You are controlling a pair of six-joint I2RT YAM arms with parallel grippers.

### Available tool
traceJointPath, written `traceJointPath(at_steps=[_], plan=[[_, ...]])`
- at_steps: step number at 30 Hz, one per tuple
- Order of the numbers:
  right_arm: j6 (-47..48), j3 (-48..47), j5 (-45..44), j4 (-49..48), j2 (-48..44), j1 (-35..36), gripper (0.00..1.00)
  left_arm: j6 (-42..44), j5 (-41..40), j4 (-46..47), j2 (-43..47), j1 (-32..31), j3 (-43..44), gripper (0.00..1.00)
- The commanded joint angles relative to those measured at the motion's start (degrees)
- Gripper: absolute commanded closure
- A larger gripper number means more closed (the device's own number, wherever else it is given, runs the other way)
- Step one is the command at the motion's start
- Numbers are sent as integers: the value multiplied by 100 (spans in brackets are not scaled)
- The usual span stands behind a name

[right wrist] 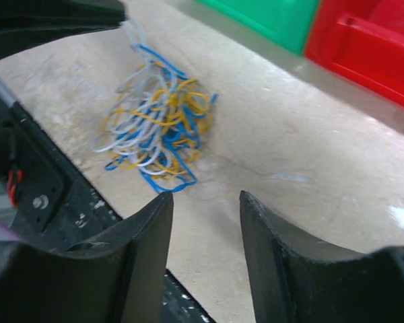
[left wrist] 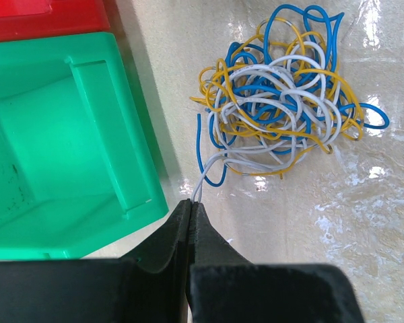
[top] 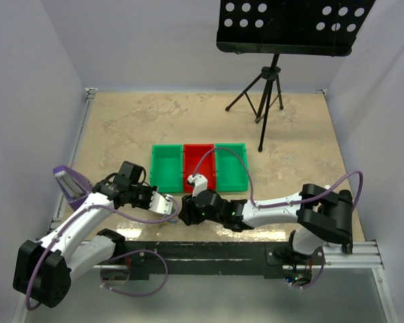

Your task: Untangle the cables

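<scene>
The cables lie in one tangled heap of blue, yellow and white wires on the table. My left gripper is shut on a white wire that trails out of the heap's near-left side. In the right wrist view the heap lies ahead and to the left of my right gripper, which is open, empty and just above the table, short of the heap. In the top view both grippers, left and right, meet near the front edge and mostly hide the heap.
A green bin, a red bin and a second green bin stand in a row behind the grippers. The near green bin is close to the left gripper's left. A black tripod stands at the back right. A black rail runs along the front.
</scene>
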State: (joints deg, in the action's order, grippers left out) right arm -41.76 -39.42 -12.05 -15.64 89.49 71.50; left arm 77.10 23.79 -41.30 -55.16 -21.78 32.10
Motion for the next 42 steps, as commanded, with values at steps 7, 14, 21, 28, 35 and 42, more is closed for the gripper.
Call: traceJointPath(at_steps=[7, 14, 21, 28, 35, 42], plan=[[722, -74, 915, -985, 349, -93, 60, -37, 38, 104, -30, 34, -98, 100], [853, -224, 1170, -1055, 727, -269, 64, -72, 47, 104, -83, 25, -55, 100], [1055, -426, 1451, -1143, 999, -330, 66, -107, 47, 78, -109, 25, -19, 100], [1170, -488, 1592, -1170, 1079, -330, 68, -143, 47, 87, -171, 25, 16, 100], [1152, -628, 1539, -1082, 1263, -339, 88, -204, 82, 43, -145, 25, 42, 100], [1082, -602, 1347, -976, 1185, -339, 100, -204, 29, 8, -144, 25, 69, 100]])
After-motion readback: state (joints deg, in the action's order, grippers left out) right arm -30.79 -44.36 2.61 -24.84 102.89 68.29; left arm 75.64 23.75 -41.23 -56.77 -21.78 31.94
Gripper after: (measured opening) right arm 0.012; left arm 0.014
